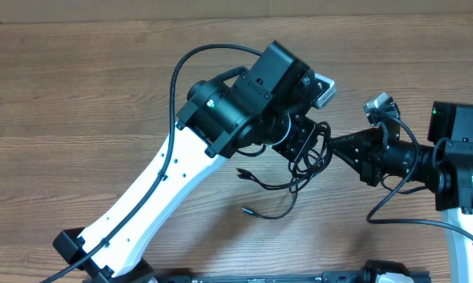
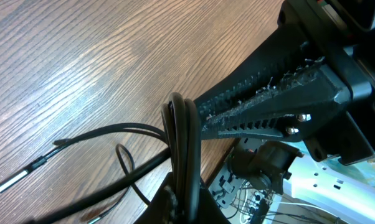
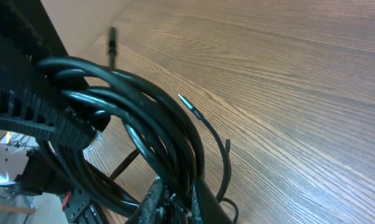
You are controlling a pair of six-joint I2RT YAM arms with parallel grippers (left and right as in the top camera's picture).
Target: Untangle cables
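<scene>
Robot lab: wood-grain table carrying two robot arms.

The cables are gathered in one tangle, with the table under it. The left gripper is just left of the tangle and touches it, and the bundle is clamped in this gripper. The right gripper is just right of the tangle, with its tips against the bundle. Loose strands run from the tangle to the left and toward the robot, and they hang above the table. Their plug ends hang apart from the tangle.
</scene>
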